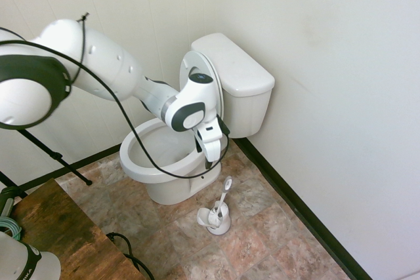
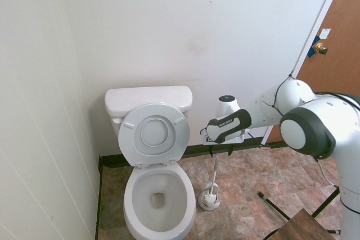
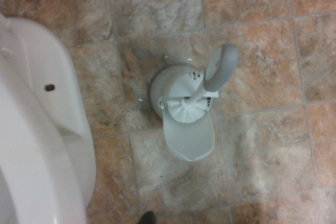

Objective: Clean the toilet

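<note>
Small bathroom corner, white walls, black baseboard [image 1: 295,201], mottled brown stone-look floor tiles [image 1: 262,240]; you've got a brown door [image 2: 337,49] with a brass knob off to one side in the second exterior view. The toilet [image 1: 172,162] sits against the back wall close to the corner, tank [image 1: 236,77] lidded, seat and lid [image 2: 154,134] both tipped up against the tank, bowl open and white inside. Toilet brush [image 1: 222,200] stands in its rounded white holder [image 1: 215,220] on the floor just beside the pedestal, on the side away from the side wall; handle leans, its looped end up. Your gripper [image 1: 211,157] hangs pointing straight down past the bowl rim, above the brush and clear of it; jaws stand wide apart, nothing between them. Wrist view looks right down on the holder [image 3: 184,124], bristle head [image 3: 186,109] seated in it, grey handle loop [image 3: 220,66] rising toward the camera, edge of the toilet base [image 3: 47,129] alongside. Corner of a wooden table [image 1: 59,234] shows at the bottom of the first exterior view, well apart from the toilet.
</note>
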Motion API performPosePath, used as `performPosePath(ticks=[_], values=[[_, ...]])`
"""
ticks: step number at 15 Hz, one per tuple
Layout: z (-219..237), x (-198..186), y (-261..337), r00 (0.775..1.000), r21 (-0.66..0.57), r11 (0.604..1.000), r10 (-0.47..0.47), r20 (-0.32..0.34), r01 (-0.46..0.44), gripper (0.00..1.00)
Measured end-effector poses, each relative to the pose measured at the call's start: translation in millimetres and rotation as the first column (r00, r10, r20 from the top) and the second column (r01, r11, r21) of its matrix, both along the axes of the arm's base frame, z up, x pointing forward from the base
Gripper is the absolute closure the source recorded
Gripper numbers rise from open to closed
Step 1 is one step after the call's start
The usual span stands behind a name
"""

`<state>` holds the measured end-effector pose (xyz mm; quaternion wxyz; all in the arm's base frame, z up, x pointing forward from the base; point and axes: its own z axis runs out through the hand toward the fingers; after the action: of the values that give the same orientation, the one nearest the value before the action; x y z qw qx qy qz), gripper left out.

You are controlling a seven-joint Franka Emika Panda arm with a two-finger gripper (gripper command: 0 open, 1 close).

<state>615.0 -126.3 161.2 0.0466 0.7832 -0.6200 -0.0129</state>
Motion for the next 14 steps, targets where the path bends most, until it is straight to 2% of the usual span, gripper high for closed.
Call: performPosePath(ticks=[6,10,14], values=[[-77,28,-54,0.999,0.083,0.995,-0.051,-0.018,0.052,0.00],[-103,52,-55,0.997,0.128,0.989,-0.075,-0.005,0.075,0.00],[-116,51,-63,0.996,0.122,0.989,-0.083,-0.016,0.085,0.00]])
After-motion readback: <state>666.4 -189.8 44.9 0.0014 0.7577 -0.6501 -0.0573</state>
